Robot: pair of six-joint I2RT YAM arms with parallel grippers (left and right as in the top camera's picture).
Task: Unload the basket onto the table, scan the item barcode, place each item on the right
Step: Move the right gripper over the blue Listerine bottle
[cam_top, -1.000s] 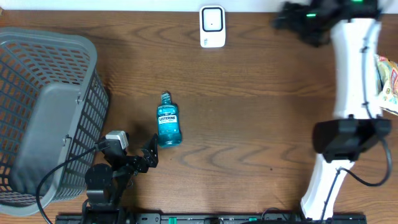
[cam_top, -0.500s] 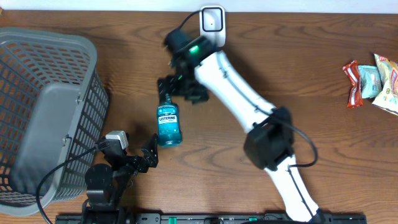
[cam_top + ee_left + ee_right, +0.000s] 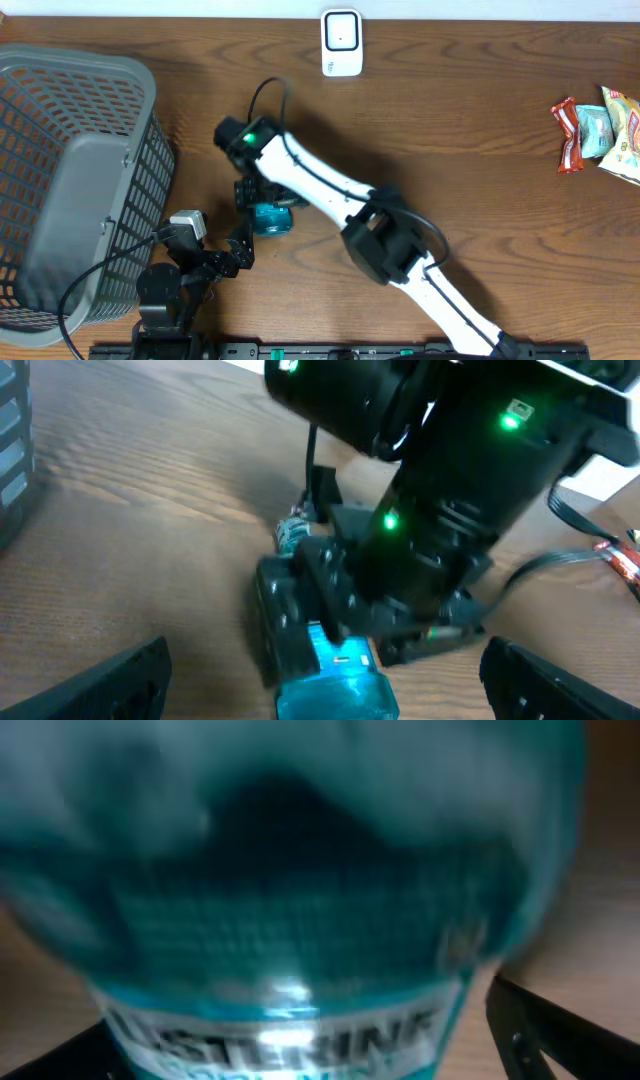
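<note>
A teal Listerine mouthwash bottle (image 3: 271, 221) lies on the wooden table, cap pointing away from me. My right gripper (image 3: 262, 196) is down over it, open, with a finger on either side of the bottle and not closed on it. In the right wrist view the bottle (image 3: 300, 870) fills the frame, blurred, and one black finger (image 3: 560, 1040) stands clear of its right side. My left gripper (image 3: 240, 252) rests open near the table's front edge, just short of the bottle's base (image 3: 335, 690); nothing is between its fingers (image 3: 110, 682). The white barcode scanner (image 3: 341, 43) stands at the table's far edge.
A large grey mesh basket (image 3: 70, 120) fills the left side of the table. Snack packets (image 3: 600, 130) lie at the far right edge. The right arm (image 3: 330, 195) stretches diagonally across the middle of the table.
The right arm swung from the far right across the table and came down over the bottle. The bottle and the left arm stayed in place.
</note>
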